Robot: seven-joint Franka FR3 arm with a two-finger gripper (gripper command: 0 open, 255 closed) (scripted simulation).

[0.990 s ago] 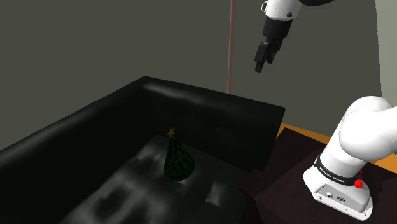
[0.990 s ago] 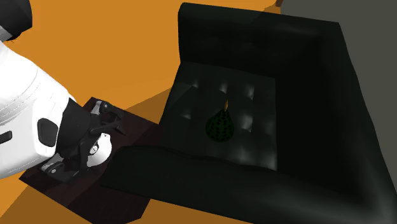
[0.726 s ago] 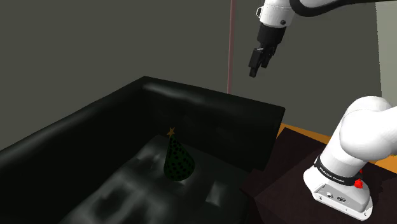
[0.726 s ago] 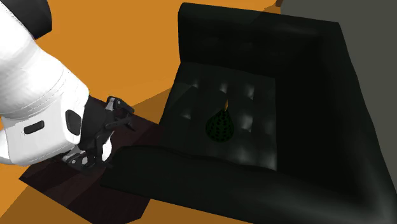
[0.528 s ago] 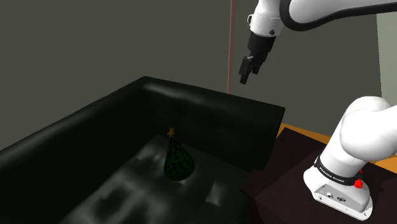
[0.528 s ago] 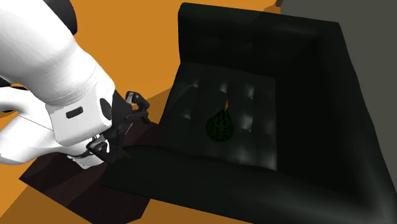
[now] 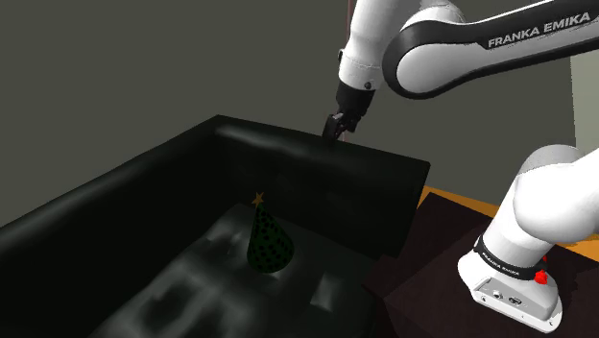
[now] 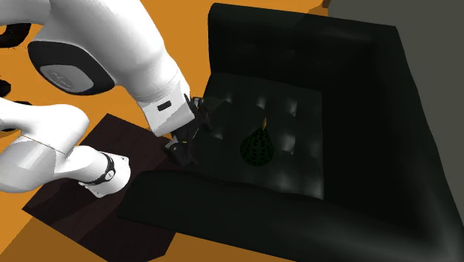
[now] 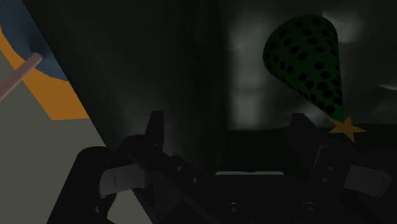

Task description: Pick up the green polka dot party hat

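The party hat (image 7: 269, 240) is a dark green cone with black dots and a gold star at its tip. It stands upright on the seat of a black sofa (image 7: 144, 192). In the second exterior view the hat (image 8: 257, 147) sits near the middle of the seat. My gripper (image 7: 334, 132) hangs just above the sofa's backrest, well up and to the shoulder view's right of the hat. In the wrist view the hat (image 9: 308, 57) lies ahead of the gripper (image 9: 227, 127), beyond one finger (image 9: 299, 130). The fingers stand apart with nothing between them.
The sofa's backrest and arm (image 8: 223, 201) wall in the seat on three sides. A dark low stand (image 7: 432, 259) carries the arm's base (image 7: 509, 278). Orange floor (image 8: 111, 67) lies around it. A thin pink pole (image 7: 347, 67) rises before the grey wall.
The arm has swung toward the shoulder view's left and lower, carrying the gripper from higher up to just above the sofa's backrest. The hat has not moved.
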